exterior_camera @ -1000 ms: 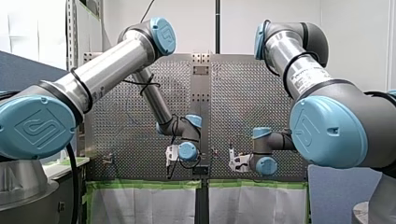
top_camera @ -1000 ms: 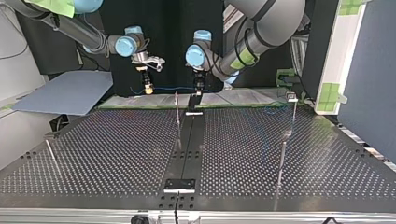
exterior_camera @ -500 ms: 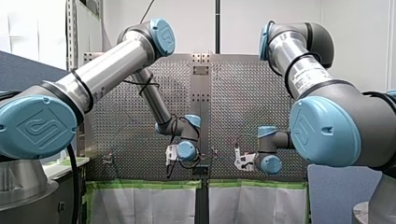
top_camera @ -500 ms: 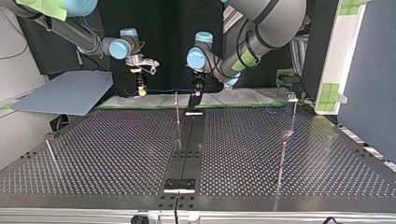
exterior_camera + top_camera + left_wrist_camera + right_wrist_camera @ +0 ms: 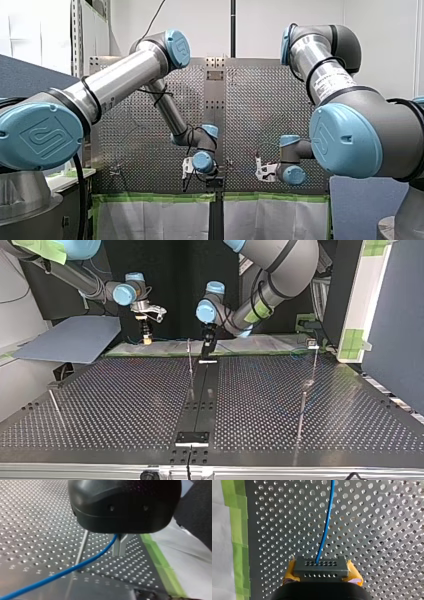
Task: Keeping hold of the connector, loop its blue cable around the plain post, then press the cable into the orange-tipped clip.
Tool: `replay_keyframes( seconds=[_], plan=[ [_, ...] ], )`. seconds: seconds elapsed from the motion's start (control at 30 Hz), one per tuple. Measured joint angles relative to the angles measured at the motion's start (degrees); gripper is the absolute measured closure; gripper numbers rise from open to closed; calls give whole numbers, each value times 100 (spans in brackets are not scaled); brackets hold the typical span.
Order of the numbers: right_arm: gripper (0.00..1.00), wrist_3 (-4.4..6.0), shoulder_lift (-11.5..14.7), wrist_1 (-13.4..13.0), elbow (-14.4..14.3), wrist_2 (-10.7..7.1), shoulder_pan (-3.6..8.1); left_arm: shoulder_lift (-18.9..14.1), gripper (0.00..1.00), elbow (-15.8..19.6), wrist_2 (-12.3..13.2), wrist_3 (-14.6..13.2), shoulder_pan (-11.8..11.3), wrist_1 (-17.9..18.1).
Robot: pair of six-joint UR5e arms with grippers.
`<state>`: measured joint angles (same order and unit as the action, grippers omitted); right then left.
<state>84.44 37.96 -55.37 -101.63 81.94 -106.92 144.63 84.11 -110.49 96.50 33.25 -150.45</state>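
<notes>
1. Down by the green tape [image 5: 150,197] at the table's [image 5: 260,100] near edge, front view: my left gripper [image 5: 186,174] and my right gripper [image 5: 259,168] hang low, side by side. Their fingers are too small to read.
2. Top view: both hover at the far edge, a thin post [image 5: 189,359] standing between them, nearer my left one.
3. Left wrist view: metal fingers [image 5: 120,547] meet at the tips, and the blue cable [image 5: 75,567] streams out from between them, past that post.
4. Right wrist view: yellow pads [image 5: 355,575] clamp the grey connector [image 5: 320,567], with the cable running straight ahead over the holes.
</notes>
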Motion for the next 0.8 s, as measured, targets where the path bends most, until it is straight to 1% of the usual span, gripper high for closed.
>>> replay_keyframes(
  seconds=[0.13,0.5,0.67,0.8],
  plan=[
    [100,-15,1,105,84,2,25,28,100,-182,12,30,-23,-58],
    [100,-29,1,259,235,4,86,41,100,-368,141,59,-135,-116],
    [100,-37,2,304,325,-1,106,41,100,-536,159,91,-166,-237],
    [100,-69,3,396,426,-2,111,42,100,-647,142,99,-190,-339]
  ],
)
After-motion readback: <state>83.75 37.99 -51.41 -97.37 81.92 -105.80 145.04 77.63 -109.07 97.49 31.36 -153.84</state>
